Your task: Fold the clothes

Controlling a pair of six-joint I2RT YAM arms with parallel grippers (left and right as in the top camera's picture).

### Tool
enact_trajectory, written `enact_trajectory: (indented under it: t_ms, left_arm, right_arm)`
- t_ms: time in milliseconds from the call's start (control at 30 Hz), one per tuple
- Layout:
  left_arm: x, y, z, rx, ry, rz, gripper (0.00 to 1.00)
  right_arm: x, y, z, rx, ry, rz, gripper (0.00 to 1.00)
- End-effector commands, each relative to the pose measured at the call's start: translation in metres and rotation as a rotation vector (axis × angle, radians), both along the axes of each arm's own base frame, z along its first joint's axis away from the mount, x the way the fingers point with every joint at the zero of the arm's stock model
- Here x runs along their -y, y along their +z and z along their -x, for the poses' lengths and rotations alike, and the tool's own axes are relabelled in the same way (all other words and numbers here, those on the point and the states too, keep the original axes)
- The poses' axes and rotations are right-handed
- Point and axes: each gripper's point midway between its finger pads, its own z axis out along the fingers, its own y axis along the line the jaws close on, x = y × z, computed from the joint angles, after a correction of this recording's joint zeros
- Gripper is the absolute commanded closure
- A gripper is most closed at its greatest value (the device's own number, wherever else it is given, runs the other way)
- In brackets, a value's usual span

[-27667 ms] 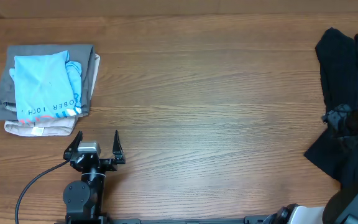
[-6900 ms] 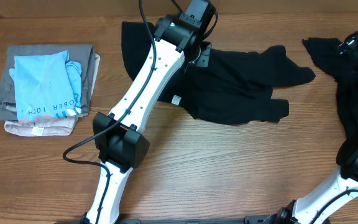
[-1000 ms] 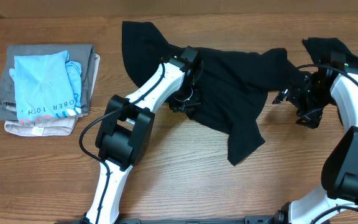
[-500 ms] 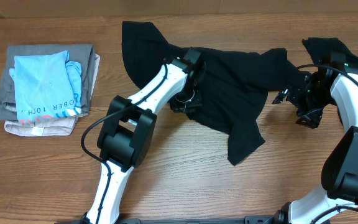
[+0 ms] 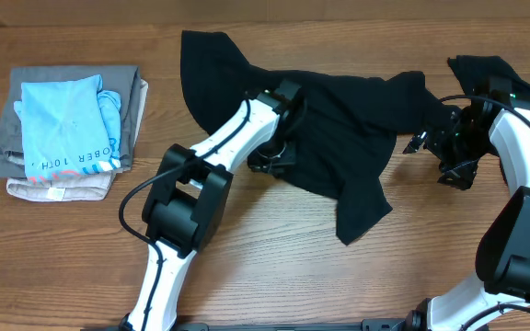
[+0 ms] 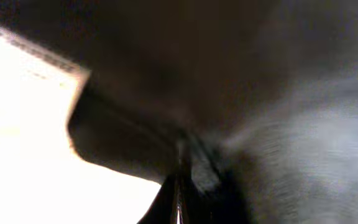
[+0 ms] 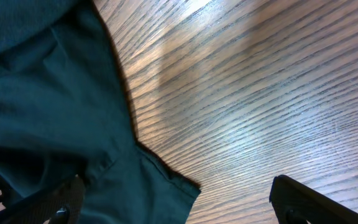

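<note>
A large black T-shirt (image 5: 348, 119) lies crumpled across the far middle of the wooden table (image 5: 274, 276), with one flap hanging toward the front. My left gripper (image 5: 270, 158) sits at the shirt's lower left edge. In the left wrist view the left gripper (image 6: 179, 208) is shut, with dark cloth (image 6: 260, 93) bunched at its tips. My right gripper (image 5: 433, 156) stands open beside the shirt's right sleeve. In the right wrist view the sleeve hem (image 7: 104, 162) lies between its wide-spread fingers (image 7: 297, 199). A second black garment (image 5: 486, 69) lies at the far right, partly under the right arm.
At the left sits a stack of folded clothes: a light-blue shirt (image 5: 63, 119) with dark lettering on top of grey and beige pieces (image 5: 58, 188). The left arm's elbow (image 5: 182, 207) rises over the table's front middle.
My left wrist has shifted slightly to the right over the shirt. The right arm and the shirt's outline look the same.
</note>
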Motion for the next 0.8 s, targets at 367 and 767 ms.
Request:
enact_trajectory:
  t_ms: [367,767]
  left_arm:
    - [-0.158,-0.005,0.001,-0.133,0.197,-0.347,0.96]
    - [-0.152,0.042,-0.006,-0.039,0.234,-0.272,0.96]
  right_arm:
    - [0.001,0.006,-0.005,0.020,-0.001,0.010,0.00]
    - [0.001,0.006,-0.005,0.020,-0.001,0.010,0.00]
